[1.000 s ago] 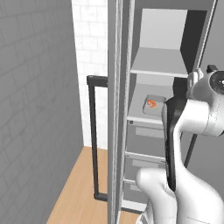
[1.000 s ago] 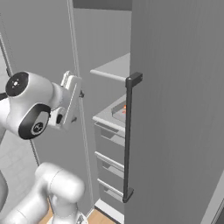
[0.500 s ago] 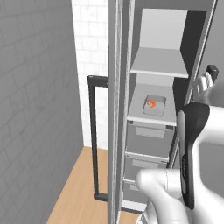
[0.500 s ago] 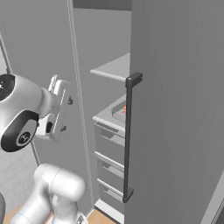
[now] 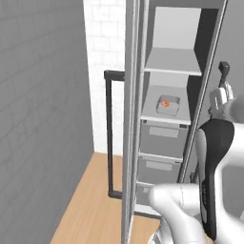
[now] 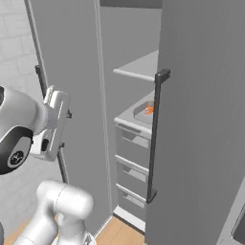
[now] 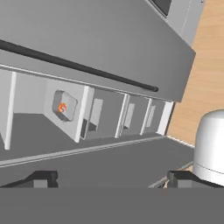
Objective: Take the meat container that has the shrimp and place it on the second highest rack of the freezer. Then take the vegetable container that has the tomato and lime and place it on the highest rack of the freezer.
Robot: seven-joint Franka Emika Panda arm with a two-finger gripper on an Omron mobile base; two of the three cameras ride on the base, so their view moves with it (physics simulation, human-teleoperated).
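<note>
The gripper (image 7: 111, 177) stands with its fingers wide apart and nothing between them, held outside the freezer (image 5: 200, 28) rather than in it; in the left base view it (image 5: 220, 93) shows at the right, just off the cabinet's open front, and in the right base view (image 6: 53, 122) it hangs beside the grey door panel. Ahead of the gripper in the hand view, well apart from the fingertips, the meat container (image 7: 64, 105) sits on a shelf with the orange shrimp (image 7: 62, 108) in it. That shelf is the second highest rack (image 5: 164, 116) — the tray (image 5: 167, 105) rests flat on it, the shrimp (image 5: 165, 103) small against the tray's floor. The highest rack (image 5: 174, 62) lies one level above, farther up from the gripper. Below the tray's shelf come grey drawer fronts (image 5: 162, 138). A long black bar handle (image 6: 154, 139) runs down the door to the right of the shelves in the right base view — the tray (image 6: 147, 111) peeks out just behind it. A wooden floor (image 5: 93, 209) lies beneath.
</note>
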